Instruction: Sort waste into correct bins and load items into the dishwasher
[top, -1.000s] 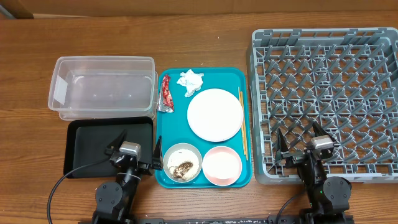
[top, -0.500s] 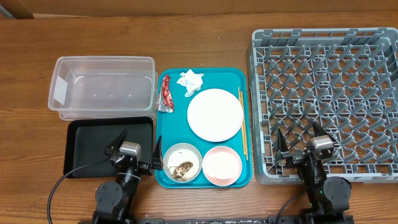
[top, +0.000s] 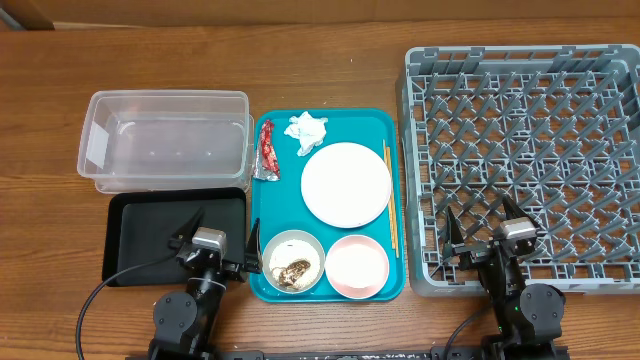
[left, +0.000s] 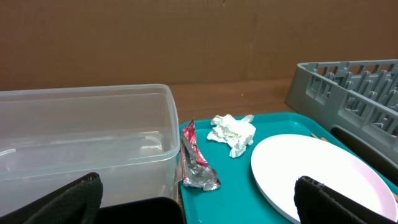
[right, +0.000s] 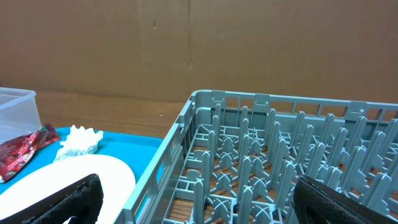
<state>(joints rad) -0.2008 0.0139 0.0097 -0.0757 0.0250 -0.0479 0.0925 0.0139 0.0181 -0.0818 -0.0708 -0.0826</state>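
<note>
Beside L claw (top: 226, 224): white bowl (top: 293, 262)

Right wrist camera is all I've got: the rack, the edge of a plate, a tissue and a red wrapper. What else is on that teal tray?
Observer: Two bowls sit at the end of the teal tray nearest the arms: a white bowl holding brownish food scraps, and an empty pink bowl to its right.
Operator: Any chopsticks?
Observer: Yes, the chopsticks lie along the tray's right side, between the plate and the rim.
Operator: Where's the black bin?
Observer: The black tray sits left of the teal tray, just in front of the clear tub.
</note>
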